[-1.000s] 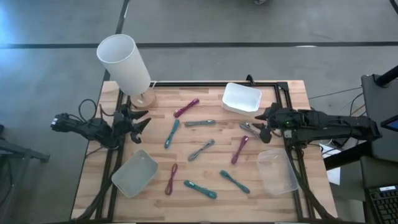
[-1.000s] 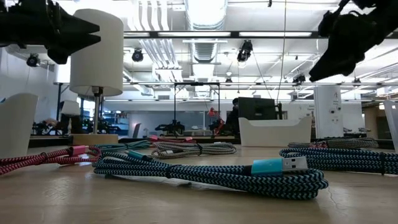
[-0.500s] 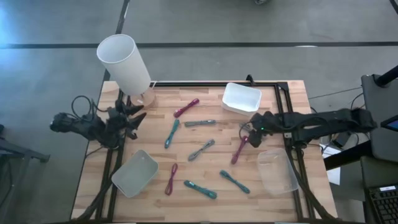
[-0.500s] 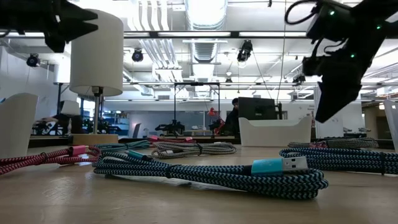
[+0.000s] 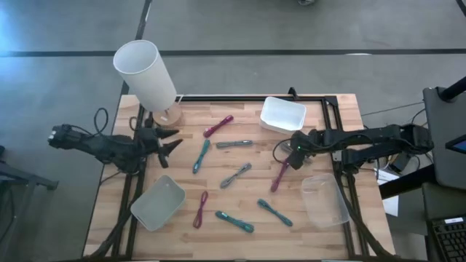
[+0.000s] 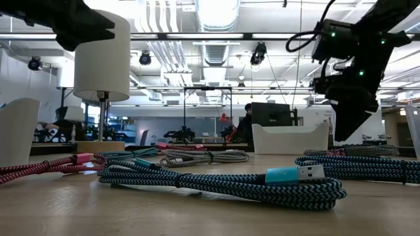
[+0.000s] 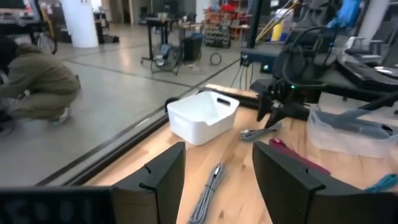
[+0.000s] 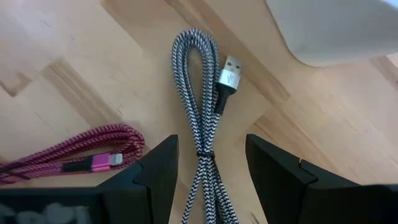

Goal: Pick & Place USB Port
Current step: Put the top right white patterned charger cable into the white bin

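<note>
I am working over the big wooden bench (image 5: pixel 240 218) with a black frame around it. A tall white paper lamp shade (image 5: pixel 145 73) stands at its back left corner. There is a white plastic bin (image 5: pixel 282 115) at the back, a clear plastic box (image 5: pixel 325 200) at the right edge and a frosted plastic box (image 5: pixel 157 201) at the front left. Little bundled cables lie spread between them, some pink, some teal, some grey.

My right gripper (image 5: pixel 293 154) hangs over the right middle of the bench, jaws part open and empty. Right under it lies the thing I want, the grey and white braided USB cable (image 8: pixel 205 134), folded in a long loop with its silver plug (image 8: pixel 227 71) beside it. A pink braided cable (image 8: pixel 68 152) lies close beside it. My left gripper (image 5: pixel 172 143) waits at the left edge near the lamp, jaws part open too, holding nothing.

What could go wrong? I think the jaws could come down a bit off and pinch only one strand, so the loop slips out or unfolds. They could also catch the pink cable, because it is so near. If I push down too hard, the tips could hit the wood.

I cannot read any writing or brand. The plug has a small mark, but it is too tiny to make out.
</note>
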